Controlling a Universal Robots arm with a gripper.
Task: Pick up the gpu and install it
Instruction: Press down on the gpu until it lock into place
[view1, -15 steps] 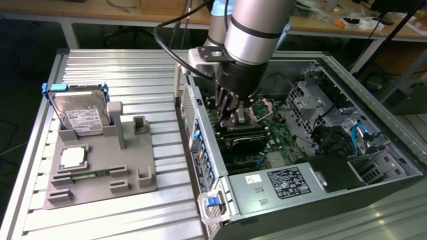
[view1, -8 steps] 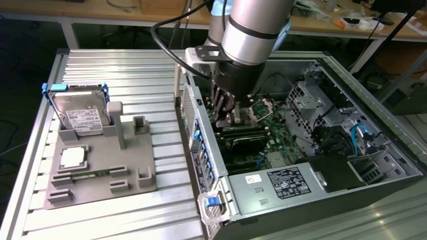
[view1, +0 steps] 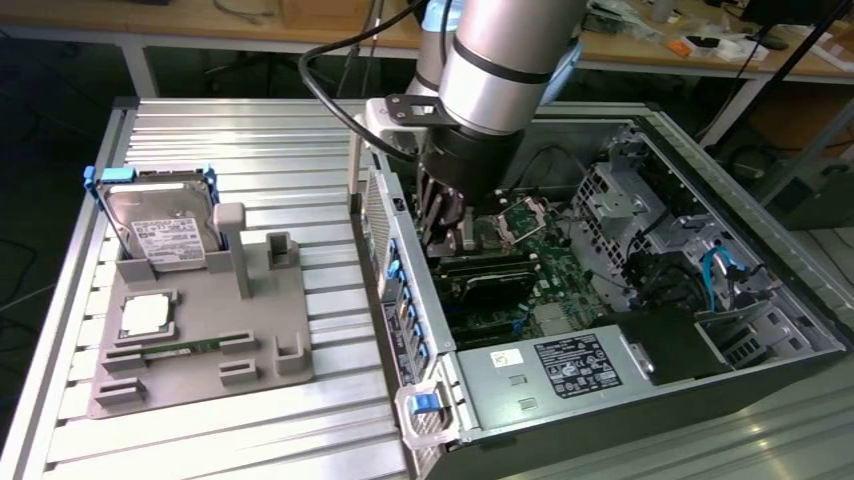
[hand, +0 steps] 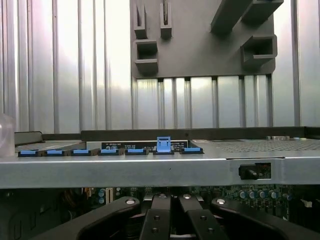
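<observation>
Black fingers (view1: 442, 235) are closed w/ the gripper reaching down inside the open grey metal PC case (view1: 747, 250), just above the green motherboard (view1: 534, 270). GPU (view1: 483, 268) appears as a dark flat card lying across the board right under the fingers; not gripped. Ribbed aluminium table (view1: 267, 140) holds a grey plastic fixture (view1: 200, 340) w/ silver hard drive (view1: 167, 230).

Ribbed bare-metal table (view1: 267, 140), matt grey plastic holder tray (view1: 267, 350), brushed-metal computer case (hand: 150, 170), glossy hard drive (view1: 160, 225).
</observation>
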